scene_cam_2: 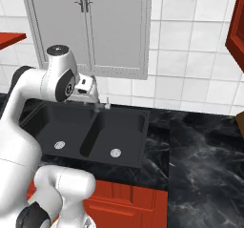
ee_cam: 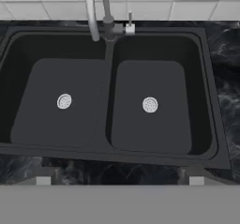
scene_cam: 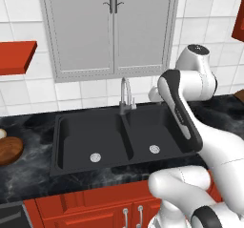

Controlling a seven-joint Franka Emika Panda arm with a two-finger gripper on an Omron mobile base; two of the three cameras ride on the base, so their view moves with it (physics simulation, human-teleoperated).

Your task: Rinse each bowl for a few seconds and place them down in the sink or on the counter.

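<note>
A white-tiled kitchen wall is backing the black marbled worktop we are working over. Our tool is hanging above the near rim of the sink, its jaws standing wide apart and gripping nothing. Both black basins are lying bare around their silver drains, the faucet rising behind the divider. Far to the left, a reddish-brown bowl is sitting on the worktop, well apart from the sink.

I'm seeing a matt black sink with shiny metal drains, a polished steel faucet, a glossy veined marble counter and a wood-grained bowl
</note>
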